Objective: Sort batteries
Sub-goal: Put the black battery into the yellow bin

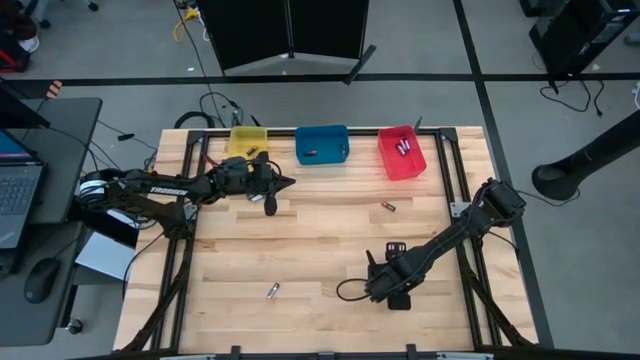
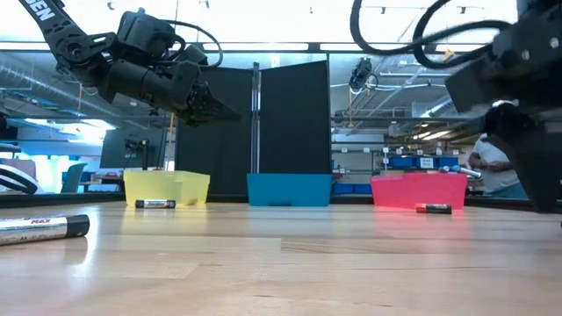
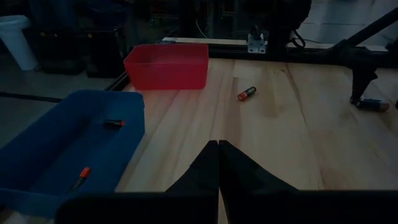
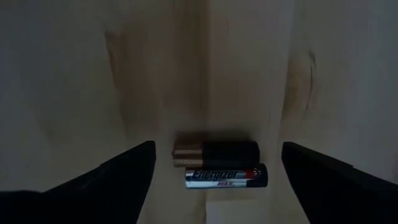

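High view: left gripper (image 1: pixel 290 183) closed, empty, by yellow bin (image 1: pixel 249 140), right gripper (image 1: pixel 372 283) low over table (image 1: pixel 320 250), low view: cell (image 2: pixel 433 208) before red bin (image 2: pixel 418 190), right wrist: fingers (image 4: pixel 112 171) wide apart, two batteries (image 4: pixel 219 164) touching between them.

Grey floor (image 1: pixel 420 90) is seen all around. A dark partition panel (image 1: pixel 290 30) is stood behind, a laptop desk (image 1: pixel 40 190) parked alongside.
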Tool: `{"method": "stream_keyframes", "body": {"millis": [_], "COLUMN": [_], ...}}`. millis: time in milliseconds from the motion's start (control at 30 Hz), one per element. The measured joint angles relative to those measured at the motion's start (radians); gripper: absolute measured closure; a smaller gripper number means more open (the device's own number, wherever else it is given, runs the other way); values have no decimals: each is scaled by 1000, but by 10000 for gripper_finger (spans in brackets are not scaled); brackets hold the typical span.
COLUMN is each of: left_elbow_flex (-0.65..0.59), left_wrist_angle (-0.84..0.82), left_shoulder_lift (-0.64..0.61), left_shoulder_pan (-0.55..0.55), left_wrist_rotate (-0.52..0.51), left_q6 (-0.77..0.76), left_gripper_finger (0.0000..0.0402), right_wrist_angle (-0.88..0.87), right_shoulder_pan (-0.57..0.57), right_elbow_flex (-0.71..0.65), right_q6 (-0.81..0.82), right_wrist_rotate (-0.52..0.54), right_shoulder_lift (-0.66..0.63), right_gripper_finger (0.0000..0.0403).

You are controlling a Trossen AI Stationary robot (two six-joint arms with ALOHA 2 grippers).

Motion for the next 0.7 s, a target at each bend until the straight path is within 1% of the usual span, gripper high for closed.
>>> {"method": "stream_keyframes", "body": {"millis": [233,700], "left_elbow_flex": [0,0], "left_wrist_angle": [-1,-2], "left_shoulder_lift": [0,0], "left_shoulder_pan": [0,0], "left_wrist_rotate": [0,0], "left_q6": [0,-25], "left_gripper_finger": [392,392], "right_wrist_angle": [22,44], "right_shoulder_pan": [4,6], "right_elbow_flex": [-31,-32], "right_q6": [0,-10], "right_wrist_rotate": [0,1], "right_shoulder_lift": [0,0], "right_gripper_finger": [54,106]}}
